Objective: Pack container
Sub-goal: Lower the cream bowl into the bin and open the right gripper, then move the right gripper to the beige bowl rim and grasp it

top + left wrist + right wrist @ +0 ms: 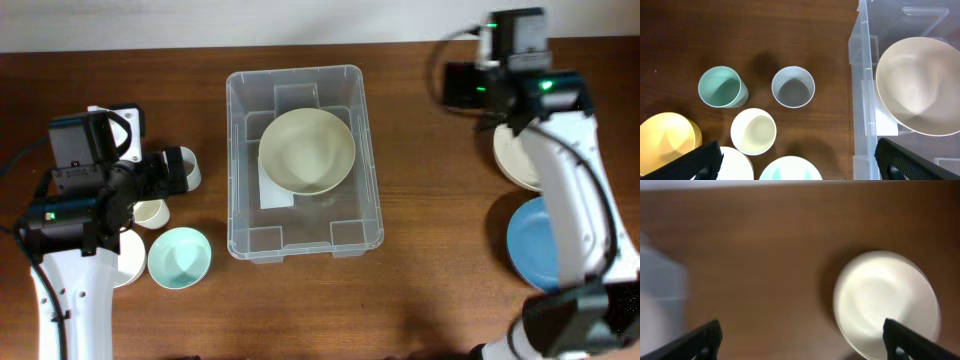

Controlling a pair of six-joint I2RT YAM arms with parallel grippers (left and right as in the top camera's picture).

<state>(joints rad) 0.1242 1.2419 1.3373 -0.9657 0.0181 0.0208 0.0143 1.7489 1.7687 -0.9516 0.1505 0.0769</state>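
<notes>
Left gripper (801, 164), jaws apart and empty, hangs over cups (753, 131) clustered at 9 o'clock of the mid-table container (236, 160); descending, a finger may topple a neighbour. Right gripper (802, 342), likewise apart, hovers near white plate (885, 302) at 3 o'clock; flat rim may slip.

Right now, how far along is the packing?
Done: one cream bowl sits in the container. In hand: nothing; the left gripper and right gripper are both open and empty. Left outside: the green cup, grey cup, cream cup, teal bowl and yellow bowl near the left arm, the white plate and blue plate near the right.
</notes>
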